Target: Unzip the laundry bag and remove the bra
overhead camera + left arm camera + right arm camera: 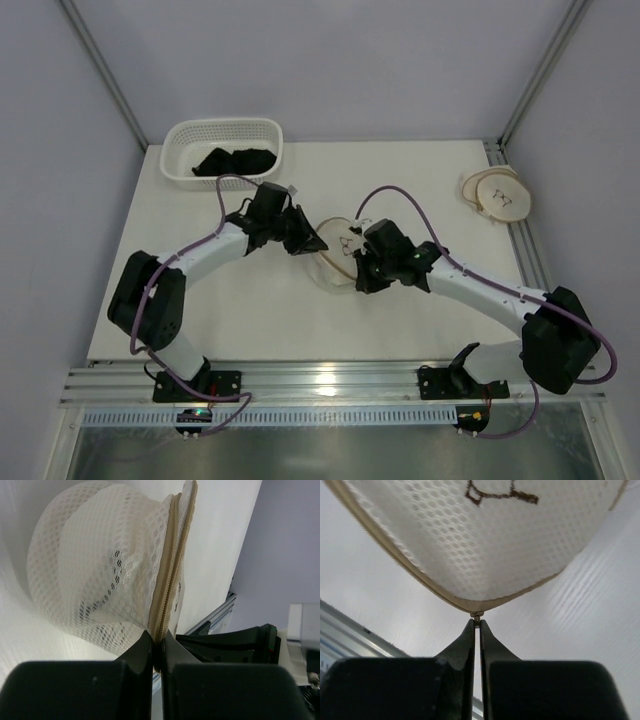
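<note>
Laundry bag (345, 250) sits between left hand (157, 641) pinching rim (169, 575) and right hand (477, 624) pinching zip-pull (477, 615).

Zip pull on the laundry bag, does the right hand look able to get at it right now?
Probably yes: the right hand looks shut on the small metal zip pull at the rim of the laundry bag, nothing between them. The left hand pinches the rim elsewhere.

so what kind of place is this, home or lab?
Looks like a lab robot cell, not a home: a white table boxed in by plain panels on aluminium frame posts, arms bolted to a rail at its edge, and staged props, a laundry bag and a lattice basket.
</note>
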Tool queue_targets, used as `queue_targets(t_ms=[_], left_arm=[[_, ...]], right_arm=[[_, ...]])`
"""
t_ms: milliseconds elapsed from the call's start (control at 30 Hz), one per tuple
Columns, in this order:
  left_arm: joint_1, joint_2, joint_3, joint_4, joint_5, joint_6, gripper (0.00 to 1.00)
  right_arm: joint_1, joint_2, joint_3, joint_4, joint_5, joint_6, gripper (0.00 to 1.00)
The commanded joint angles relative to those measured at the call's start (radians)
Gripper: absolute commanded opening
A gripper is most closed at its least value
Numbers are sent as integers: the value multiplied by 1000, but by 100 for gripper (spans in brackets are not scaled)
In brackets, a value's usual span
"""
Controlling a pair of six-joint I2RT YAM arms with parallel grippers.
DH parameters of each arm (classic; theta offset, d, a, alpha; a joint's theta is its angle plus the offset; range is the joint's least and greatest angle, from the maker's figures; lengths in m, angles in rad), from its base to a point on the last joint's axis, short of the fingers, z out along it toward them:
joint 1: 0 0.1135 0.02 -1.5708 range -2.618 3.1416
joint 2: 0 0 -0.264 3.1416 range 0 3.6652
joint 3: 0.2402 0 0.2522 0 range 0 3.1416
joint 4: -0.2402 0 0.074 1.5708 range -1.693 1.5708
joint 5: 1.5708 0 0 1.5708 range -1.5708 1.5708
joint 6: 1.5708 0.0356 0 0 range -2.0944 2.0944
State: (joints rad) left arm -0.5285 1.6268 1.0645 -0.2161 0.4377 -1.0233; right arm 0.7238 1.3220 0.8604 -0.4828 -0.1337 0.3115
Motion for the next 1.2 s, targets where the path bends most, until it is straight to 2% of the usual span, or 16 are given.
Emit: queue_targets(t_ms=[0,100,267,333,367,433,467,567,600,700,867,1000,1167], left_arm=[[38,36,106,-57,74,143,0],[42,99,195,-167,128,253,0],[47,228,374,-314,165,402,0],[48,280,449,-324,185,431,1],[50,291,465,-293,184,433,10],[55,306,492,-267,182,413,37],[59,306,497,-244,174,399,69],[59,259,462,-226,113,349,93],[59,236,439,-212,51,332,95],[59,115,313,-177,-17,263,99],[41,-79,51,-79,-40,91,99],[-1,-149,-61,-10,-57,-6,99],[-62,-140,-83,69,-59,-63,99]], right_arm=[[-23,43,42,-134,186,66,4],[-61,98,80,-149,265,86,4],[-78,144,117,-117,263,81,4],[-77,126,124,-97,252,80,4],[-77,117,123,-93,247,80,4],[-78,77,115,-76,232,71,4],[-77,63,114,-74,221,66,4],[-77,19,98,-59,186,51,4],[-78,11,92,-54,154,46,4],[-77,-21,71,-22,66,32,3],[-75,-50,22,87,-174,6,3],[-47,-17,38,99,-205,-9,4],[-29,20,54,121,-230,-8,4]])
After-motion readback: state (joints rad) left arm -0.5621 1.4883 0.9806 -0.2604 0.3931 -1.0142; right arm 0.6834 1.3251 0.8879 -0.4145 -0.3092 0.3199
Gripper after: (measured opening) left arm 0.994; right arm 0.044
